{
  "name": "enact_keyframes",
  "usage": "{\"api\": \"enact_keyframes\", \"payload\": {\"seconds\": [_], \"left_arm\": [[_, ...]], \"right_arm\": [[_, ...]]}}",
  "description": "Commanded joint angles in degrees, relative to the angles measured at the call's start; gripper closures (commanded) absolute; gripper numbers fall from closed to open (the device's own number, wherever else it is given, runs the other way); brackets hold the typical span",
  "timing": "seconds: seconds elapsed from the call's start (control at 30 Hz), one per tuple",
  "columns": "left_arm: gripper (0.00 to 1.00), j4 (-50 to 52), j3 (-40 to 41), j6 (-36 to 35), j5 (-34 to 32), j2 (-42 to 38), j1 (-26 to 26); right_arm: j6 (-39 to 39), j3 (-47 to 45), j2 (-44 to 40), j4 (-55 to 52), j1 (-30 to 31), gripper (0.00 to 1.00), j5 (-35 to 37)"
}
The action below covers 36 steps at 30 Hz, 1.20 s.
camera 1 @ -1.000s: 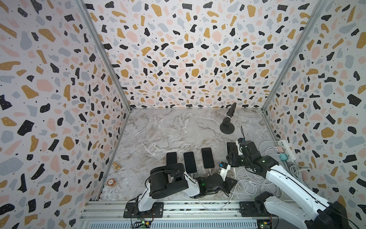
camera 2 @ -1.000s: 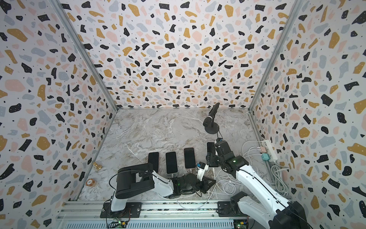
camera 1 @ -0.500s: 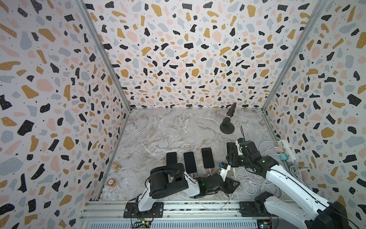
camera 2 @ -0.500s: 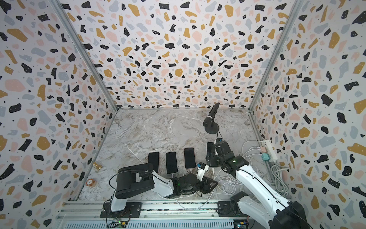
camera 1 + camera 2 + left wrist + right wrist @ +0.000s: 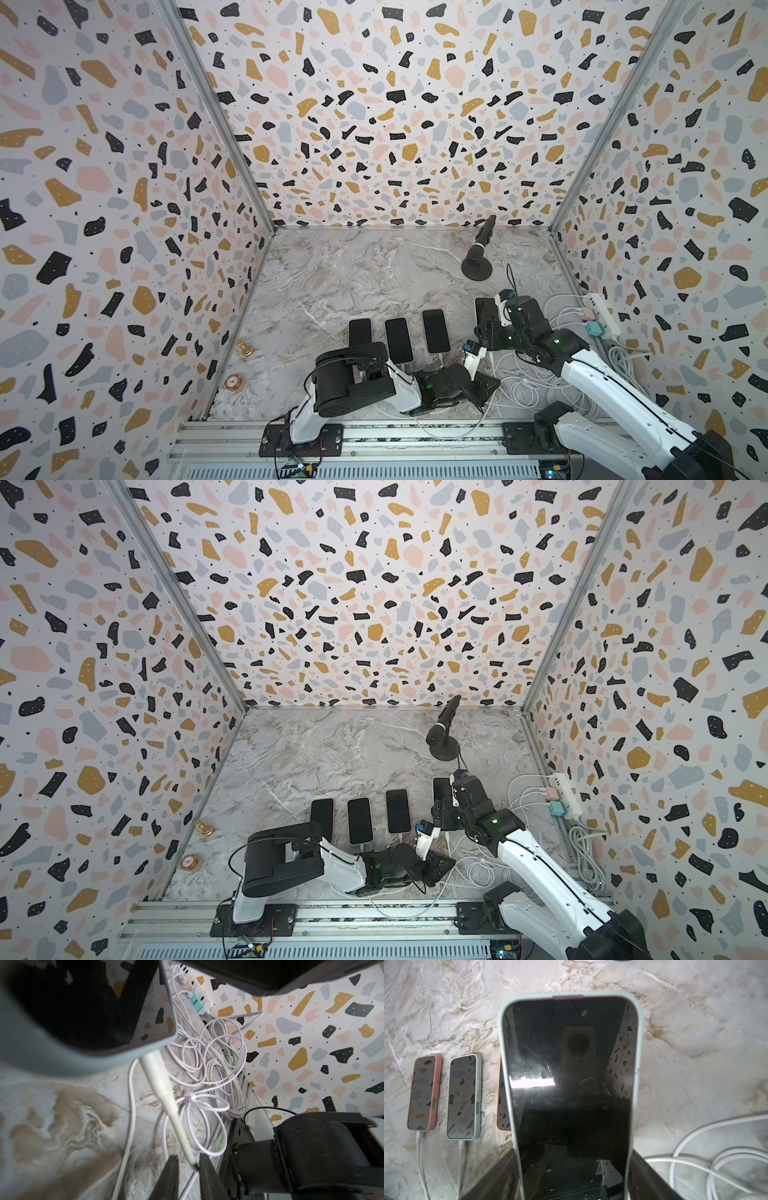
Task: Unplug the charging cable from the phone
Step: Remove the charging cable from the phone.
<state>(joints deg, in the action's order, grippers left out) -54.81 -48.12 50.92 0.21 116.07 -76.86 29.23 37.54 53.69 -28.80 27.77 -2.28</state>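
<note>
Regripping: left gripper (image 5: 188,1159) opens briefly, narrows again around cable (image 5: 168,1101) below plug (image 5: 152,1061); firm pinch cannot tell. Right gripper (image 5: 573,1153) clamps phone (image 5: 571,1084), lifted off table (image 5: 695,1043). Plug still seated; pull pending.

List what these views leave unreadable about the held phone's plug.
- Left wrist: the phone's edge hides whether the cable is seated in it; whether the left gripper pinches it is unclear.
- Right wrist: the picture's lower edge cuts off the phone's port end in the right gripper.
- Both top views: cable end too small.
</note>
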Motion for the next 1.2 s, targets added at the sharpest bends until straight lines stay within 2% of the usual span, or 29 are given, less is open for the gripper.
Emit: {"api": "enact_keyframes", "payload": {"seconds": [0.0, 0.07, 0.27, 0.6, 0.97, 1.0, 1.03, 1.07, 1.17], "left_arm": [[0.93, -1.39, -1.54, -1.06, 0.49, 0.72, 0.4], [1.0, -0.54, -1.63, -1.02, 0.43, 0.61, 0.4], [1.0, 0.96, -1.93, -0.81, -0.09, 1.31, 0.04], [1.0, 2.12, -1.52, -1.59, -3.07, 1.62, -2.08], [1.0, 1.87, -0.26, -2.49, -3.86, 0.35, -2.15], [0.9, 2.39, 0.06, -3.44, -4.2, -0.65, -2.22], [0.72, 2.68, 0.62, -4.97, -4.66, -1.92, -2.16], [0.59, 3.19, 1.67, -5.97, -5.36, -3.43, -2.17], [0.32, 7.69, 5.24, -10.0, -7.72, -9.92, -2.17]], "right_arm": [[-0.58, 0.41, -1.18, 1.12, 0.15, 0.59, -0.7], [-0.51, 0.58, -0.96, 1.23, 0.13, 0.59, -0.18], [-0.64, 3.19, 1.46, 1.28, 0.12, 0.6, 1.94], [-1.72, 12.64, 5.98, -0.57, -0.3, 0.6, 5.48], [-1.03, 13.57, 6.86, -2.3, -1.29, 0.62, 6.6], [-0.98, 13.15, 6.86, -3.14, -1.28, 0.62, 7.12], [-0.94, 12.53, 6.91, -3.7, -1.39, 0.62, 7.46], [-0.82, 12.07, 7.2, -4.48, -1.63, 0.61, 7.59], [-0.42, 12.2, 9.88, -7.16, -3.24, 0.62, 6.83]]}}
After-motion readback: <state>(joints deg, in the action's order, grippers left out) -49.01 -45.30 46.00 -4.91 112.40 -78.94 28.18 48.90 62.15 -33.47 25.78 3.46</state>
